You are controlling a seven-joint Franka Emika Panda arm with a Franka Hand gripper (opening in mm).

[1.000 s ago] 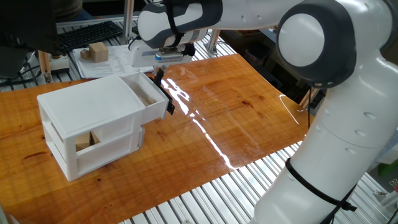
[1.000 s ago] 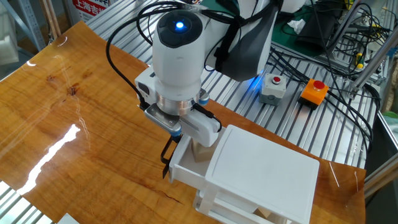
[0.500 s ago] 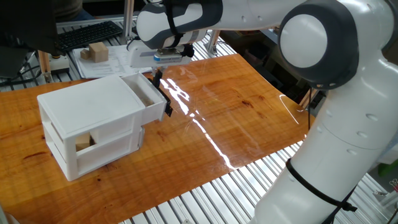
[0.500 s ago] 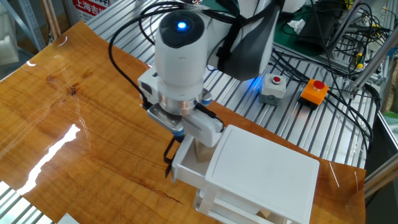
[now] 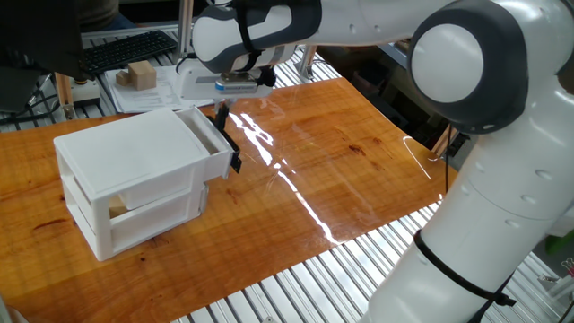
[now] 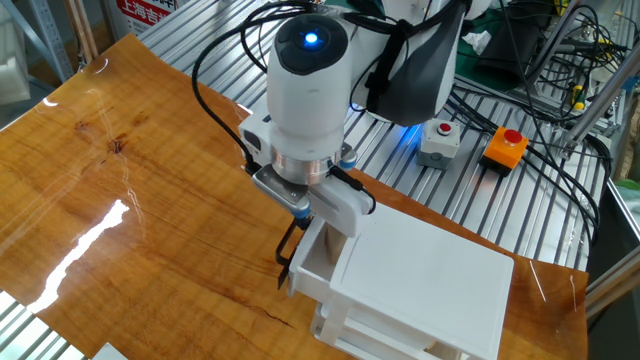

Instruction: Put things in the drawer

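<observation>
The white two-tier cabinet [image 5: 126, 148] stands at the left of the table. Its upper drawer [image 5: 215, 144] sticks out only a little, and its white front [image 5: 236, 162] faces the table's middle. My gripper [image 5: 224, 121] hangs right over the drawer front, with its dark fingers against the front. In the other fixed view the gripper [image 6: 300, 225] sits above the narrow open strip of the drawer [image 6: 315, 275], beside the front [image 6: 287, 255]. The small beige block shows in the drawer. The fingers are shut.
A tan wooden piece [image 5: 121, 208] shows in the cabinet's lower tier. A larger tan block [image 5: 141, 74] lies on papers behind the table, near a keyboard [image 5: 126, 49]. Button boxes [image 6: 440, 140] and cables lie on the metal frame behind the cabinet [image 6: 420, 270].
The gripper has moved toward the cabinet and the upper drawer has slid a little further in. The beige block, visible in the drawer before, is still in sight.
</observation>
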